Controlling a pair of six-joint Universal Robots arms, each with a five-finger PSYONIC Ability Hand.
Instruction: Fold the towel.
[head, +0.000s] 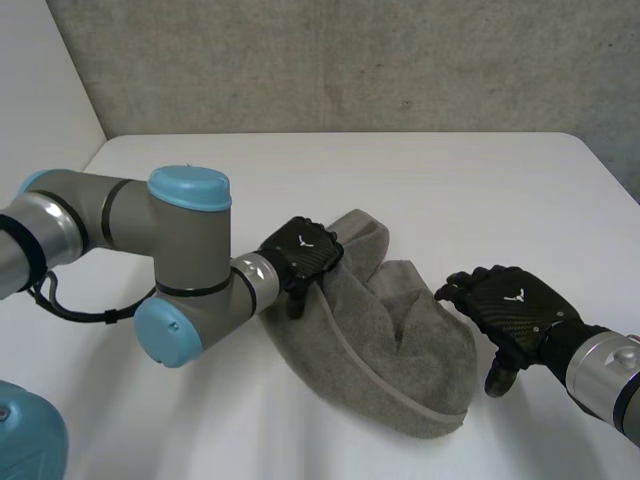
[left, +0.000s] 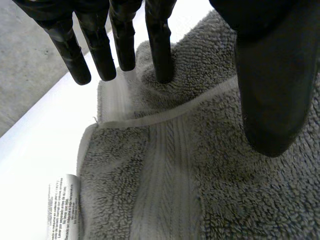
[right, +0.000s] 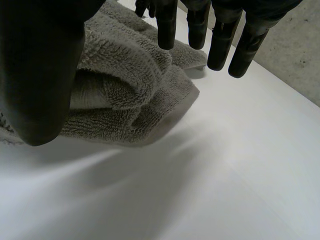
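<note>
A crumpled grey terry towel (head: 400, 350) is lying on the white table (head: 420, 170) between two black hands.
Its white care label (left: 64, 207) is showing print too small to read. The left hand (head: 300, 255) is pressing straight fingers into one towel edge, gripping nothing. The right hand (head: 515, 305) is hovering loosely spread beside the opposite edge, holding nothing.

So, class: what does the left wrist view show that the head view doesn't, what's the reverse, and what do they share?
Left wrist view: a white printed label at the edge of the towel, and a ribbed band across it. Head view: the whole bunched towel on the white table, the right hand beside it. Both: the left hand, straight fingers on the towel.
</note>
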